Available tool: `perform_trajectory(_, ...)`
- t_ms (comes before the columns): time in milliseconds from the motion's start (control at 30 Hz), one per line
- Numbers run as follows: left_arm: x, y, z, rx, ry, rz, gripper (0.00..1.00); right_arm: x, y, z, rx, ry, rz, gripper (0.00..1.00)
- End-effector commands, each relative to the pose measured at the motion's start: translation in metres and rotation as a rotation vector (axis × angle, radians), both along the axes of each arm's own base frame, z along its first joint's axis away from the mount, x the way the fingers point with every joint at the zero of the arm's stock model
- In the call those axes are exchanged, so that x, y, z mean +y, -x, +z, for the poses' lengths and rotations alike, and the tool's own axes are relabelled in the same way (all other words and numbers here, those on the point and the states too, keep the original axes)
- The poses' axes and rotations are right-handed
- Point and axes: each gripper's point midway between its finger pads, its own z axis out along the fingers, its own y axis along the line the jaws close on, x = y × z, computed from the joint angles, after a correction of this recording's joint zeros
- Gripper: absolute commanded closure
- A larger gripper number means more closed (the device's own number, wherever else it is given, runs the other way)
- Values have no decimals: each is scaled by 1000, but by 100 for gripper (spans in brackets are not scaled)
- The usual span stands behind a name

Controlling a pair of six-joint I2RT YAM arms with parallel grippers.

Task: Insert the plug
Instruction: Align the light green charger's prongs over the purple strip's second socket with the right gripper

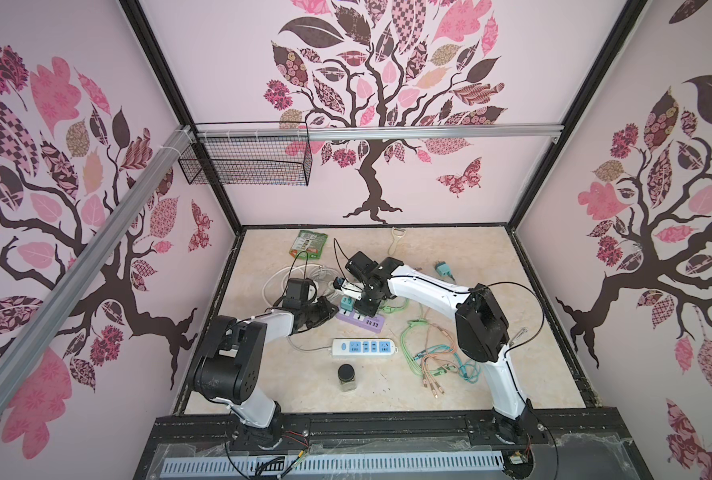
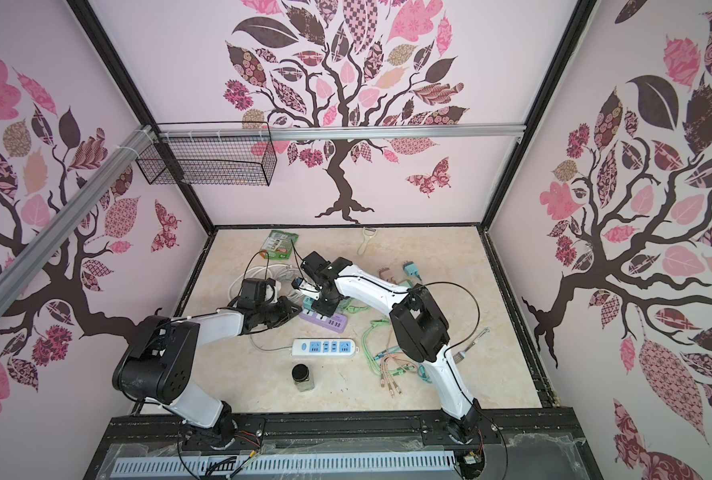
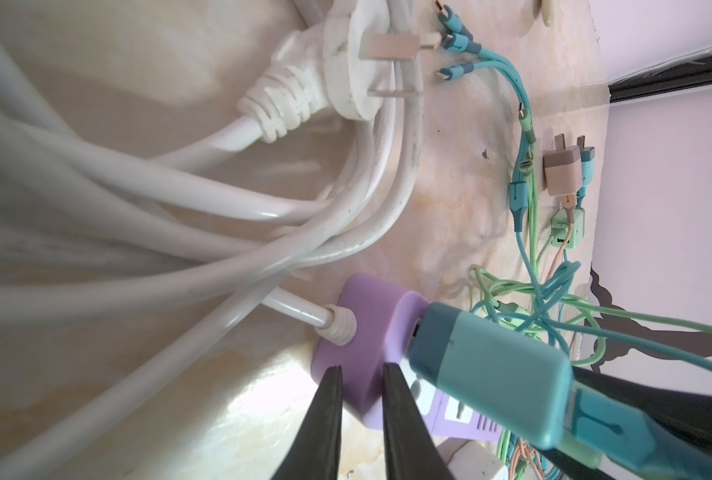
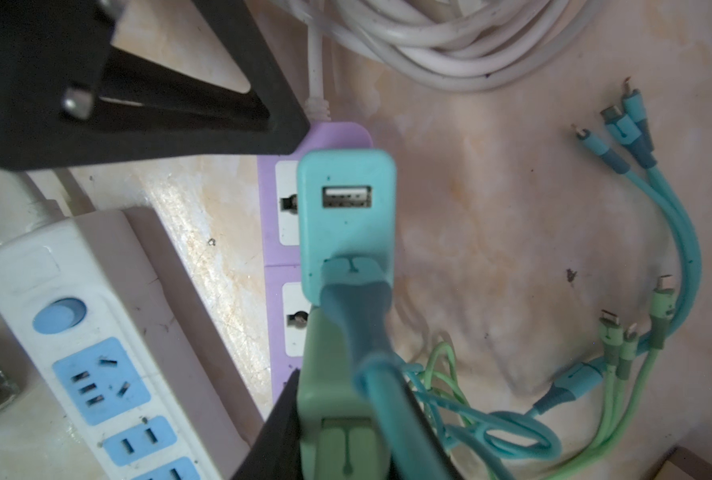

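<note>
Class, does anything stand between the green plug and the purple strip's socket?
Nothing visible does. The green plug sits over the purple strip; the teal plug stands beside it, on the neighbouring socket. The contact face is hidden.

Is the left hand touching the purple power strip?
Touching. Left wrist view: the left hand sets both tips on the purple power strip at its cable end; right wrist view agrees.

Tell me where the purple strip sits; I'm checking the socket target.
The purple strip lies mid-table in both top views, just behind the white strip, its corded end toward the coiled cable.
</note>
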Motion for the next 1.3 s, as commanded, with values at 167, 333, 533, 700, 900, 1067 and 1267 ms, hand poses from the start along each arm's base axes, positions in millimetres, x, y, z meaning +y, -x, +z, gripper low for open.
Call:
perform_trajectory(167,2,2,-7,4,-8,0,80,2,0,-31,30,71,26,86)
perform_trajectory(333,2,2,-6,1,-6,1,81,3,0,-39,41,89,27,86)
perform_trajectory(533,4,3,-5,0,-7,3,81,-3,0,-52,50,133,21,86)
perform_trajectory(700,5,4,-5,1,-5,8,81,-10,2,-65,67,173,13,86)
perform_trajectory(900,6,6,-3,-3,-5,11,81,-12,5,-67,71,169,3,85)
perform_trajectory(1067,8,7,-2,-6,-5,17,81,-4,7,-52,61,94,-3,83)
perform_trajectory(1267,11,8,5,-13,-5,22,80,9,3,-21,29,0,-14,80)
